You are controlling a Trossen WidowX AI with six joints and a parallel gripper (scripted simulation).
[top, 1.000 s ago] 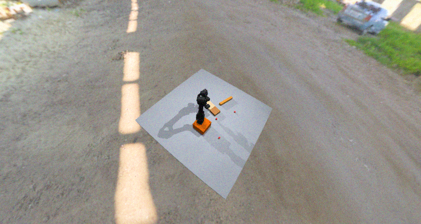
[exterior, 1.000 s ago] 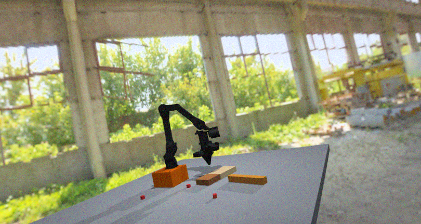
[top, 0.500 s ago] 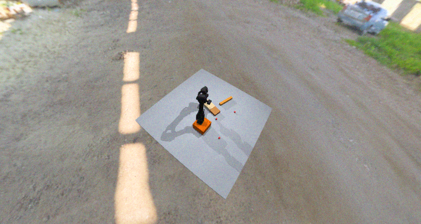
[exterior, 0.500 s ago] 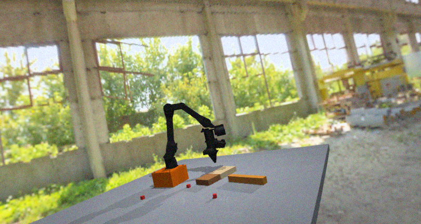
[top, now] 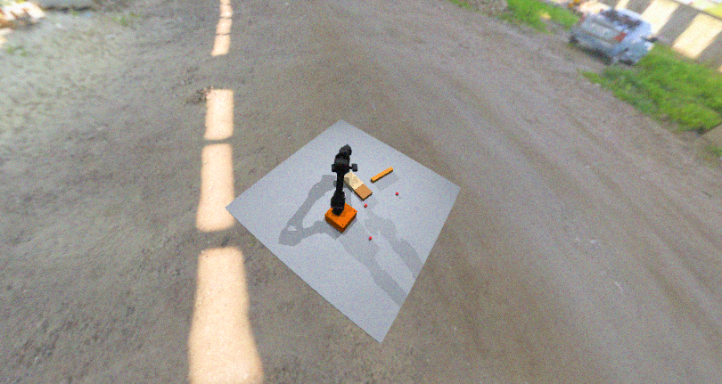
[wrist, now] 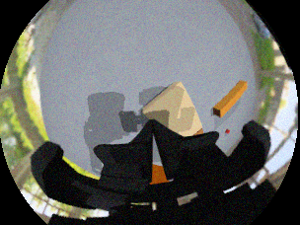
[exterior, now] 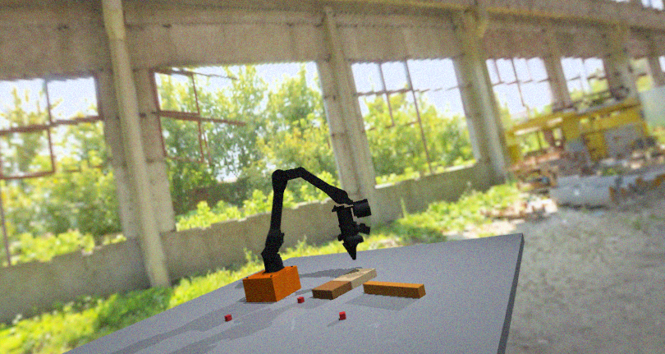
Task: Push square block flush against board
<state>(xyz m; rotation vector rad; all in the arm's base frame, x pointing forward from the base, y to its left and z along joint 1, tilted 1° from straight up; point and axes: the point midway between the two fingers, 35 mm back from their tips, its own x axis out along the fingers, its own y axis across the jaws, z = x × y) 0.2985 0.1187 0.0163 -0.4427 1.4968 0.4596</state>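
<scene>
The pale board (top: pixel 356 180) (exterior: pixel 364 275) (wrist: pixel 170 101) lies flat on the table. The brown square block (top: pixel 362 192) (exterior: pixel 331 290) lies flat at its end, with one whole side against the board and no gap visible. Their long outer edges look even in the exterior view. In the wrist view only a sliver of the block (wrist: pixel 199 132) shows beside the fingers. My gripper (exterior: pixel 354 257) (wrist: pixel 152 122) is shut and empty. It hangs above the far part of the board, clear of both pieces. In the top view the arm hides part of the board.
An orange bar (top: pixel 381 174) (exterior: pixel 394 289) (wrist: pixel 230 99) lies beside the board, separated from it by a gap. Small red cubes lie on the table, including one (top: pixel 365 206) (exterior: pixel 300 299) near the block. The orange arm base (top: pixel 340 217) (exterior: pixel 272 284) stands near the block's end.
</scene>
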